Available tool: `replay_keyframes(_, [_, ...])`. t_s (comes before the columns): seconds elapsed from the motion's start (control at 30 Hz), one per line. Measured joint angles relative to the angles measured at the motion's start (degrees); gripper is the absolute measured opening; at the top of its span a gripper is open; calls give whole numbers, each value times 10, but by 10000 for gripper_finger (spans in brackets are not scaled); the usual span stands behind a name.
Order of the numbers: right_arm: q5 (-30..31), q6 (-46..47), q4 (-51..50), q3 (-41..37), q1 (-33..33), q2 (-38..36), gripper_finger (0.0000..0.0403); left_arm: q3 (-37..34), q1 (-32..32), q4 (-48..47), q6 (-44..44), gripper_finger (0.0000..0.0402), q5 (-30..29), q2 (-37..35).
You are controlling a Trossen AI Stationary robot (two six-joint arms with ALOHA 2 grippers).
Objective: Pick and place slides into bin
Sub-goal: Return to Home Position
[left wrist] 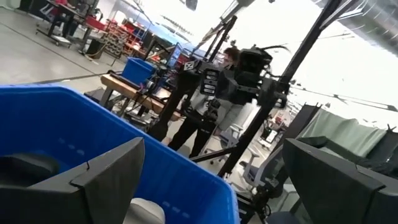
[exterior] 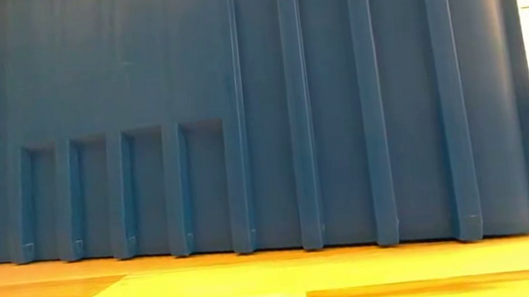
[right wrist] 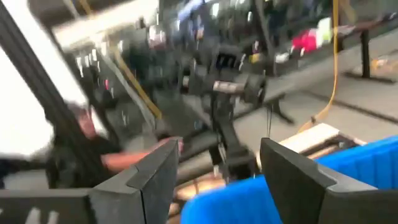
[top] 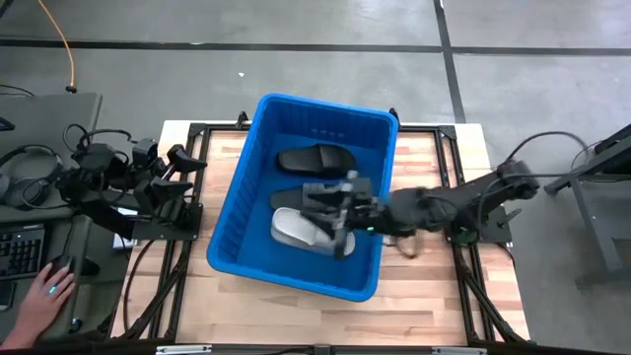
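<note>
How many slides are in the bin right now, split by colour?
Black slides: 2
Light grey slides: 1
Total: 3 visible in the bin. The right end effector hangs over the middle and could hide more.

1. High view: even overhead light, medium bright; no hard shadows round bin (top: 229, 222) or on table (top: 429, 158); no glare.
2. Low view: bin wall flat-lit, fairly dim; table top bright; bkgd at right edge blown out white.
3. Left wrist view: strong backlight, big white blown-out area; near foreground dark, out of focus.
4. Right wrist view: heavy motion blur thru whole frame; white washed-out patch; room detail smeared.
</note>
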Motion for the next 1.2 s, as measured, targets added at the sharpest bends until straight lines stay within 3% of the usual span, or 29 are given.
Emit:
replay_keyframes(0.07, [-2, -11, 157, -103, 3, -49, 216, 0, 0, 0, 0, 367, 0, 0])
replay_keyframes(0.17, [-97, -52, 476, -292, -12, -103, 218, 0, 0, 0, 0, 367, -1, 0])
replay_keyframes(0.3, [-102, -45, 651, -472, -18, -175, 220, 0, 0, 0, 9, 367, -4, 0])
replay_keyframes(0.43, [-54, -34, 665, -573, -3, -269, 221, 0, 0, -26, 43, 367, -10, 0])
replay_keyframes(0.5, [-27, -72, 644, -622, 2, -321, 220, 0, 0, -59, 84, 367, -25, 0])
replay_keyframes(0.63, [-33, -147, 630, -706, 26, -432, 217, -3, 0, -94, 90, 367, -16, -2])
replay_keyframes(0.73, [0, -84, 617, -758, 44, -493, 216, -4, 0, -48, 83, 367, -4, -1])
replay_keyframes(0.83, [-40, -92, 621, -786, 52, -541, 219, -3, 0, -25, 129, 367, 35, -9])
replay_keyframes(1.0, [-97, -91, 614, -804, 52, -581, 219, -10, 0, -70, 115, 367, -16, -15])
replay_keyframes(1.07, [-96, -107, 600, -803, 52, -592, 218, -26, 0, -64, 106, 367, -24, -30])
replay_keyframes(1.2, [-35, -88, 524, -803, 52, -604, 216, -90, 0, -58, 99, 367, -27, -81])
